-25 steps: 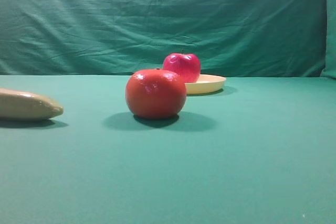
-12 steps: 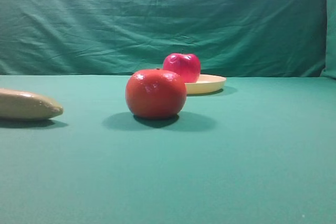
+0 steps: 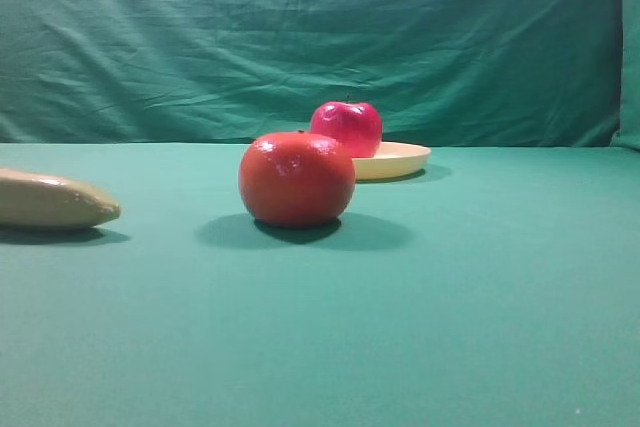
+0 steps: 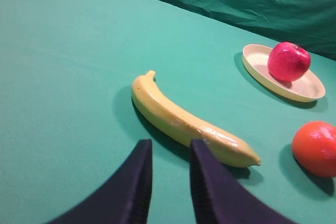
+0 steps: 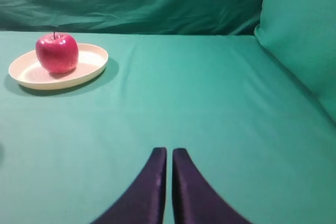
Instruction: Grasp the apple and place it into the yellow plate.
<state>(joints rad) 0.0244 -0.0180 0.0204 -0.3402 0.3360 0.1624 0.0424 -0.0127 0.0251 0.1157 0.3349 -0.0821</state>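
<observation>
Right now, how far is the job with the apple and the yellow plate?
It looks done: the apple sits inside the yellow plate. Nothing is in hand: the right pincer is shut on nothing, far from the plate, and the left pincer is empty near the banana. Nothing visible is left.

One camera sits low at the desk edge looking straight across, two more ride just behind each pincer looking forward, and all three see the apple on the yellow plate.
</observation>
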